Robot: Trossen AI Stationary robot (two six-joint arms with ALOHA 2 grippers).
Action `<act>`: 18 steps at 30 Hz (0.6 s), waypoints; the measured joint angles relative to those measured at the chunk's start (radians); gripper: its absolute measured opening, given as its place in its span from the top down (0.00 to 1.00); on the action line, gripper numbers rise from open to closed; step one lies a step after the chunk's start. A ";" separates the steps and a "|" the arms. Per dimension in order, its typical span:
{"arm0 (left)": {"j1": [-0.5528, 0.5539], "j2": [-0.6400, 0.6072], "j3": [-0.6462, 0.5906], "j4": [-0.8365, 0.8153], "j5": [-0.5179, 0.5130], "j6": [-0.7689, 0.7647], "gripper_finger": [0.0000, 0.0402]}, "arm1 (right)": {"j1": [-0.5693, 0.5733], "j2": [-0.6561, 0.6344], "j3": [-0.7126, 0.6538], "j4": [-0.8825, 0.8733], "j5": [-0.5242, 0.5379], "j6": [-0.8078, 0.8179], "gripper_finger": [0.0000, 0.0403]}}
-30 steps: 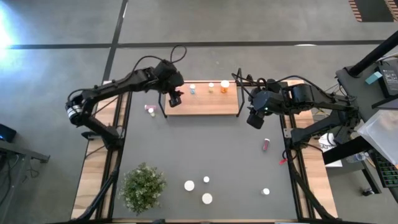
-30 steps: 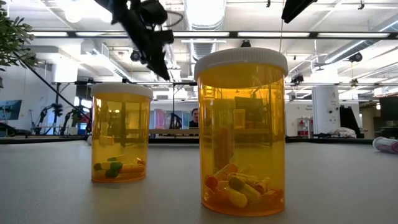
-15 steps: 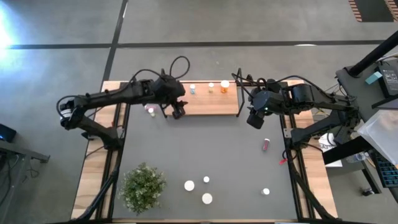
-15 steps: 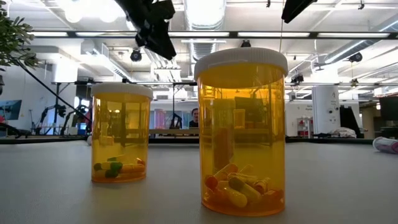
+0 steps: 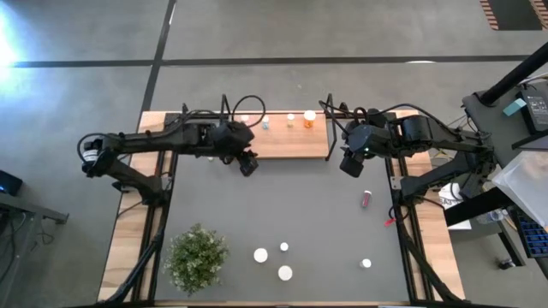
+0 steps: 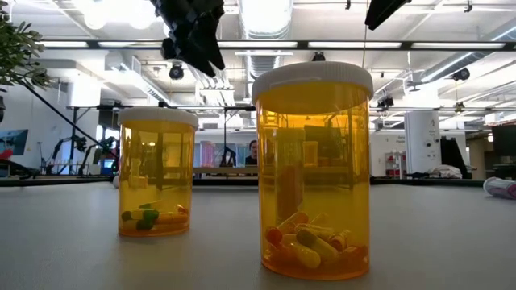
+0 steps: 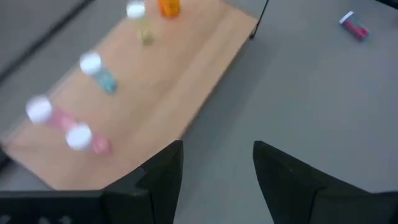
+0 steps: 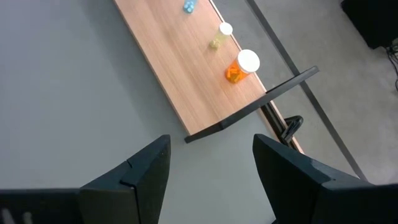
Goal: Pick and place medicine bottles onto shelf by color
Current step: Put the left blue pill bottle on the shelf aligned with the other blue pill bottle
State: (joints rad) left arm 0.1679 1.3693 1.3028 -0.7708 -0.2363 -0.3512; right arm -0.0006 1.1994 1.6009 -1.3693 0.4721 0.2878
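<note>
Wooden shelf [image 5: 287, 139] at bench [image 5: 308, 214] far edge carries five bottles. We count at least six more loose: pink one [image 5: 366, 198] lying right, four near front, at least one left of shelf. Left tool [image 5: 247, 165] open, empty, beside shelf; right tool [image 5: 349, 164] open, empty, waiting.

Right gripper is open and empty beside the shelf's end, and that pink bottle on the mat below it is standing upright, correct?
Not quite. The pink bottle is lying on its side, as the high view shows. The rest holds: the right gripper is open and empty beside the end of the shelf.
</note>
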 joint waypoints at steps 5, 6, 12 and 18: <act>-0.036 0.002 -0.001 -0.065 0.006 -0.214 0.55 | 0.000 0.000 0.000 0.000 0.000 0.000 0.46; -0.043 0.002 -0.001 -0.078 0.015 -0.255 0.55 | 0.000 0.000 0.000 0.000 0.000 0.000 0.46; -0.087 0.007 -0.001 -0.189 0.034 -0.460 0.55 | 0.000 0.000 0.000 0.000 0.000 0.000 0.46; -0.124 0.027 -0.002 -0.213 0.054 -0.639 0.55 | 0.000 0.000 0.000 0.000 0.000 0.000 0.46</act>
State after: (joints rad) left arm 0.0440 1.3964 1.3006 -0.9833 -0.1824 -0.9901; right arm -0.0002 1.1992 1.6009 -1.3697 0.4721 0.2878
